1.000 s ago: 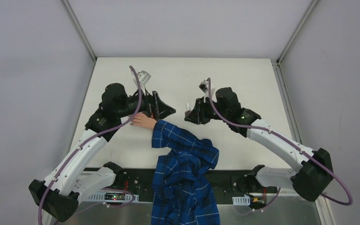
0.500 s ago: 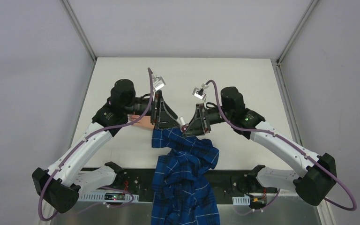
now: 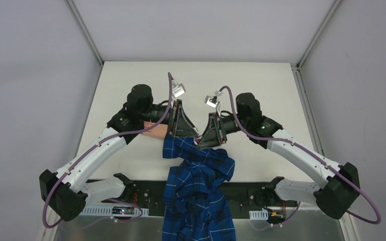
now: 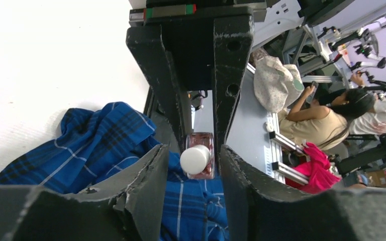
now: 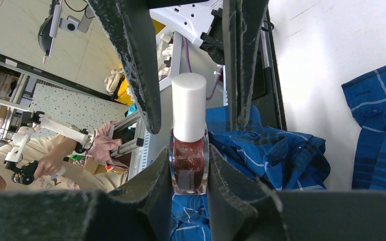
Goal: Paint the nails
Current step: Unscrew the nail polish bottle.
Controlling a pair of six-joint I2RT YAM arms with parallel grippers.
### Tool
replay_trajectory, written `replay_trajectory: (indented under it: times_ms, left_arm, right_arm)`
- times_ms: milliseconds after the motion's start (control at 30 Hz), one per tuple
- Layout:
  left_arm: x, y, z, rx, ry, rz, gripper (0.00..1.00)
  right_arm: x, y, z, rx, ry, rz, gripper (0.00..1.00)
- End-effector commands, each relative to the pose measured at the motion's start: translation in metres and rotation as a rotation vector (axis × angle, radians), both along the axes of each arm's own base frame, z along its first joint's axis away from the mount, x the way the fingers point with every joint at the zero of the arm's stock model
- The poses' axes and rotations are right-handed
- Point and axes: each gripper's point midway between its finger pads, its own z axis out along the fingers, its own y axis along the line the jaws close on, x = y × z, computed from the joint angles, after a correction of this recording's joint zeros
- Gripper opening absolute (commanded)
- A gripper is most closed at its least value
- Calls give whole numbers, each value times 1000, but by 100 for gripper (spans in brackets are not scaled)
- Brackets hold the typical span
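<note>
Top view: find both arms meeting over mid-table [image 3: 241, 80], tips almost nose to nose above the blue plaid sleeve [image 3: 196, 173].

Right wrist view: see right gripper [image 5: 189, 156] clamped on the glass body of the polish bottle [image 5: 189, 173]. Note reddish liquid inside and the white cap [image 5: 189, 105] pointing away from the camera, in between the other arm's fingers.

Left wrist view: see left gripper [image 4: 193, 153] set around that cap, jaws partly drawn in but apart. Note a sliver of gap on each side, so no contact with the cap. Confirm the same gaps from the right wrist view.

Locate pale hand [image 3: 156, 131] at the sleeve's cuff end, lying on the table, mostly under the left arm and just left of the two grippers. Cannot make out the nails in any view, with the finger end of the hand covered by the left arm from above.

Note crumpled sleeve fabric trailing over the near table edge between the arm bases.
</note>
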Motion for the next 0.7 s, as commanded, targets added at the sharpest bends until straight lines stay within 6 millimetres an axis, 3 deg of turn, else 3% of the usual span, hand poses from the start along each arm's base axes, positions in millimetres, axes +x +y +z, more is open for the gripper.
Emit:
replay_trajectory:
  times_ms: [0,167,267,367,500,667]
  left_arm:
    - [-6,-6,13,-52,-24,-45,40]
    - [-6,-5,15,-58,-35,-34,22]
    - [-7,-5,16,-61,-39,-38,0]
    - [-8,-4,17,-65,-45,-38,0]
    - [-8,-1,21,-74,-71,-13,0]
    - [-5,2,25,-88,-110,46,0]
  right_arm:
    - [-4,0,8,45,-33,42,0]
    - [-4,0,7,41,-31,35,0]
    - [-2,0,6,35,-31,21,0]
    - [3,1,2,21,-32,-15,3]
    - [16,0,-4,10,-72,-135,42]
    - [21,-7,0,86,-115,-258,70]
